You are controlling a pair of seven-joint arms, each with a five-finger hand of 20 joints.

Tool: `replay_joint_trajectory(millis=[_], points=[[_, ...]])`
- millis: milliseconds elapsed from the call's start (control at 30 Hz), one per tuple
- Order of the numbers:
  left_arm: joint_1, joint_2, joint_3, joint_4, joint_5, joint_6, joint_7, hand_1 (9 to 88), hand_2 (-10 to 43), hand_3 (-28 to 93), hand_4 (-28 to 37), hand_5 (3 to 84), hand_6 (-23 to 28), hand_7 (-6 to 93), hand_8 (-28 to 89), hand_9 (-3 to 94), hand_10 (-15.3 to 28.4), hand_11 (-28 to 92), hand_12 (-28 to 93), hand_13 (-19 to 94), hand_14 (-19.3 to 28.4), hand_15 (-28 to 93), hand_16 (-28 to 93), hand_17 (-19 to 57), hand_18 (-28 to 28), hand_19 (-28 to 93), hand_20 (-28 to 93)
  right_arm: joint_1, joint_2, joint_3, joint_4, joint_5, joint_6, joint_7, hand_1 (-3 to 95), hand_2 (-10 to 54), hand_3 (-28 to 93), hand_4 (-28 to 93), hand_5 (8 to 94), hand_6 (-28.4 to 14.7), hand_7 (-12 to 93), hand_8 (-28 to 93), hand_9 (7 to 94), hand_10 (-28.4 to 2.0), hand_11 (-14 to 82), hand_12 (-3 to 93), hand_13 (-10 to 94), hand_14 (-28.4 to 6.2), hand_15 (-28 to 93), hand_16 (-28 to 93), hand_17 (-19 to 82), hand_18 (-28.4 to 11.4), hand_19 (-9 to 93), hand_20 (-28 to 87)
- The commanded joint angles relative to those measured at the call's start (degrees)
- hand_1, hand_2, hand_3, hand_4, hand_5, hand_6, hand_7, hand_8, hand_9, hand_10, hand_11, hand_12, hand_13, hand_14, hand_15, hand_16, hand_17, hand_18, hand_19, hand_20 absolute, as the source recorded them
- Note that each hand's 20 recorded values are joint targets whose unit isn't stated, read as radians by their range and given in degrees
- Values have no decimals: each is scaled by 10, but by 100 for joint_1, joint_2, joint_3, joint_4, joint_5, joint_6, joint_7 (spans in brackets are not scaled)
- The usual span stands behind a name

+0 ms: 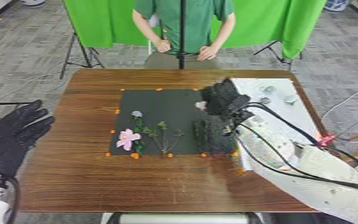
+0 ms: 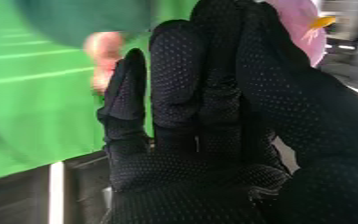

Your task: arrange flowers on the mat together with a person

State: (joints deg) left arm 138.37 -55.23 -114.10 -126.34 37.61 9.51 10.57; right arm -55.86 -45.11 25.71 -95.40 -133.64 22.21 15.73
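In the head view my right hand (image 1: 222, 97) is over the far right part of the dark mat (image 1: 158, 100), a pale pink flower (image 1: 201, 105) at its side. In the right wrist view that hand (image 2: 202, 170) pinches the pink flower (image 2: 298, 22) between thumb and fingers; its stem is hidden. On the mat lie a larger pink flower (image 1: 127, 139), a pale bluish flower (image 1: 137, 114) and thin green sprigs (image 1: 163, 139). Dark greenery (image 1: 201, 131) is near the mat's right side. My left hand (image 1: 14, 132) is off the table's left edge, fingers straight.
A white board (image 1: 282, 85) with small items, one a clear piece (image 1: 290, 99), lies along the table's right side, partly under my right arm. Orange marks (image 1: 135, 156) line the mat's edges. Dark cables run along the right arm. The brown table (image 1: 87, 185) surrounds the mat.
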Motion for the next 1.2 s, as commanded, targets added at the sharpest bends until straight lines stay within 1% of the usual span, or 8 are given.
replay_joint_trajectory(millis=[33,267,300,333,633,800,900,1200], points=[[13,26,63,42,-21,39,-99,289,10,672,-201,383,41,208,-86,339,134,229,185,290,161,328,14,-55,211,431,143,1079,-973,-886,265,-16,-41,-476,499,-95,819,-283,694,41,511,-34,844,-51,218,518,660,-40,575,397,262,-175,757,462],[-39,51,90,69,6,8,-133,290,10,672,-202,382,41,208,-86,339,134,230,185,290,161,328,14,-55,211,431,143,1451,-1281,-1548,618,-138,-135,-383,497,-95,818,-283,687,43,520,-35,839,-50,221,518,657,-39,575,399,262,-174,756,463],[-44,47,84,74,11,-15,-159,290,10,672,-202,382,41,209,-86,339,134,230,185,290,161,328,14,-55,211,431,143,1472,-1330,-1598,681,-163,-128,-384,497,-95,818,-283,686,43,521,-34,838,-50,222,519,657,-38,575,398,262,-174,756,463],[-45,53,95,75,6,6,-147,290,10,672,-202,382,41,209,-85,339,134,230,185,290,160,327,14,-55,211,431,143,1512,-1384,-1657,738,-195,-163,-350,498,-95,817,-283,686,44,522,-34,838,-50,222,520,656,-38,575,398,261,-174,756,462],[-141,94,149,115,12,-40,-187,289,11,673,-202,382,41,206,-85,338,134,229,185,290,160,327,14,-55,211,431,143,1731,-1656,-2052,1271,-571,-247,-283,495,-95,820,-283,676,46,529,-29,831,-48,226,521,651,-36,576,399,258,-171,751,462],[-132,79,122,121,22,-43,-226,289,11,673,-202,382,41,207,-84,339,133,230,186,290,161,326,14,-55,211,431,142,1729,-1676,-2093,1369,-677,-406,-248,491,-95,819,-283,667,46,532,-26,826,-49,226,521,647,-37,576,399,255,-170,749,461],[-122,84,114,124,9,-50,-205,289,10,674,-203,382,41,207,-85,339,134,230,185,290,161,327,15,-55,211,431,143,1726,-1663,-2074,1370,-627,-492,-217,477,-95,821,-283,652,46,533,-23,813,-51,225,520,634,-38,578,393,248,-168,741,459],[-181,89,118,139,32,-69,-265,288,11,675,-204,382,42,207,-84,339,134,229,185,290,160,326,14,-55,211,431,142,1738,-1786,-2001,1362,-606,-469,-74,426,-95,823,-283,620,36,516,-24,772,-57,224,510,599,-55,609,343,225,-170,725,458]])
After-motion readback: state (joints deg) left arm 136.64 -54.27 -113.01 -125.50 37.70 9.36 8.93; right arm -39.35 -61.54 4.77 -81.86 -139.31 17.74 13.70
